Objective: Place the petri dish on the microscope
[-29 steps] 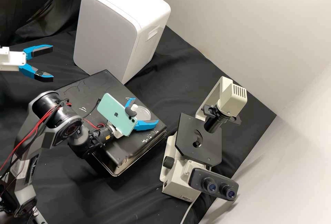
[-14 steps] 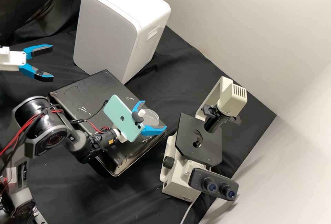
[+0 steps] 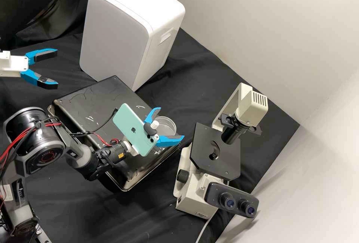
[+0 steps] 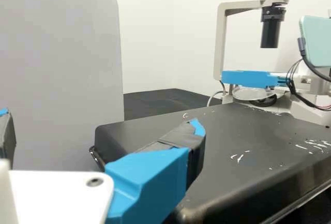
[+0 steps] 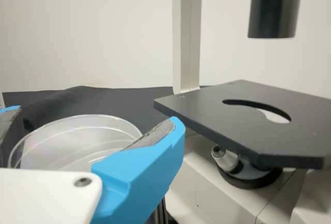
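A clear petri dish (image 3: pixel 166 125) sits between the blue fingers of my right gripper (image 3: pixel 170 123), which is shut on it. Dish and gripper hang over the right edge of a black box (image 3: pixel 93 101), a short way left of the microscope (image 3: pixel 198 194). In the right wrist view the petri dish (image 5: pixel 72 141) lies in the gripper (image 5: pixel 90 123), slightly below the black stage (image 5: pixel 248 115) with its round hole. My left gripper (image 3: pixel 52 67) stands open with nothing in it at the far left, its own view showing the fingers (image 4: pixel 170 154) beside the box.
A tall white appliance (image 3: pixel 127 30) stands behind the black box. A mint phone (image 3: pixel 134 129) is mounted on the right wrist. The microscope's condenser (image 3: pixel 233 129) hangs over the stage (image 3: pixel 215 151). A white wall runs along the bench's right side.
My right gripper has carried the petri dish to the right, from over the box top to its right edge, nearer the microscope. The left arm has stayed put.
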Controlling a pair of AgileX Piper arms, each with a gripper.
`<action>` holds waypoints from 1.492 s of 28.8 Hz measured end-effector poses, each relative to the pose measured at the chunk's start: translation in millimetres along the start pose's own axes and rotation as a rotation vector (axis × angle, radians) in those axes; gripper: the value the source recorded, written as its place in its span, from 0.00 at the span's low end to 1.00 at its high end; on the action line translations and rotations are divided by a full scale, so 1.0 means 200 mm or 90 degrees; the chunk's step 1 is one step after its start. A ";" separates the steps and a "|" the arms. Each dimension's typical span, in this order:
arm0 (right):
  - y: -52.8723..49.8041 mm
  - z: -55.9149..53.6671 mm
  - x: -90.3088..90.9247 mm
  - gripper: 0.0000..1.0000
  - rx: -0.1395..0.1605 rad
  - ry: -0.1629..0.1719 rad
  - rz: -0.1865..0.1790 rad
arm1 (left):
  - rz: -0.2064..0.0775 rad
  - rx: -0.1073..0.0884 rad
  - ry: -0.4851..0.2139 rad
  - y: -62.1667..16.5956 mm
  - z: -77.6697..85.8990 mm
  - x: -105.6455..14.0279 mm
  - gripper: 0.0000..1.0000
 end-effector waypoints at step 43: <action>0.11 0.19 0.39 0.00 -0.078 0.011 -0.009 | -0.010 0.000 -0.006 -0.013 0.01 0.00 1.00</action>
